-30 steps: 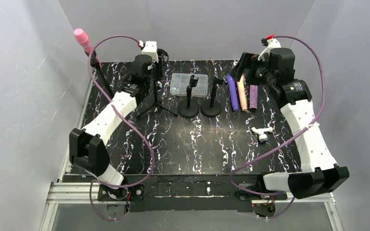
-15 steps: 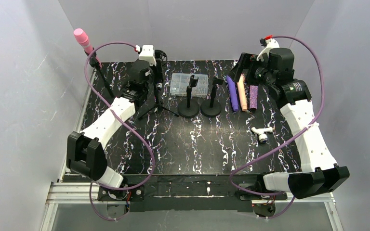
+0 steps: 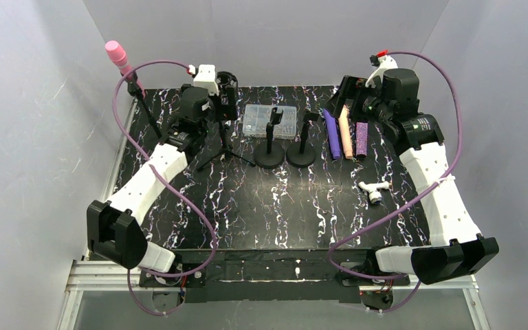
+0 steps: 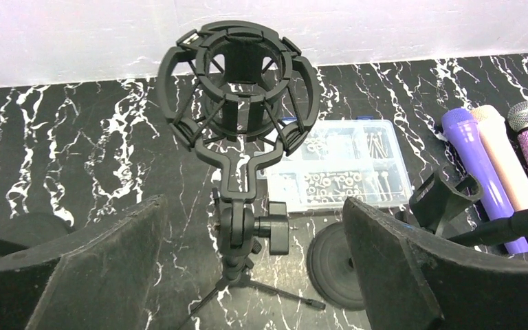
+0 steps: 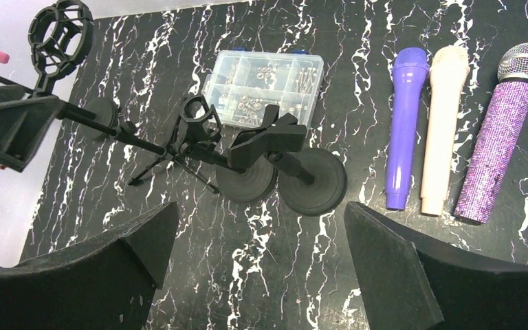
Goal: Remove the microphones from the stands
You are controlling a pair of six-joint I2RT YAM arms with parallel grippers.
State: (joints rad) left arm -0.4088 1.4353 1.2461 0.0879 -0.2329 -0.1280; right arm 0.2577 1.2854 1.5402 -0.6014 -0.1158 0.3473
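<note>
Left gripper — jaws spread wide, nothing between them. Directly ahead of it stood the shock mount on its tripod, cage empty. The pink microphone sat clipped atop the boom stand, off to that gripper's left and above it, untouched. Right gripper was likewise open, with 3 loose microphones below and to its right. Judgement: the approach was in hand — next the left gripper would need to swing left, rise and close on the pink body.

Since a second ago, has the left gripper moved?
Yes. The left gripper shifted left, away from the clear parts box, and its jaws opened.
</note>
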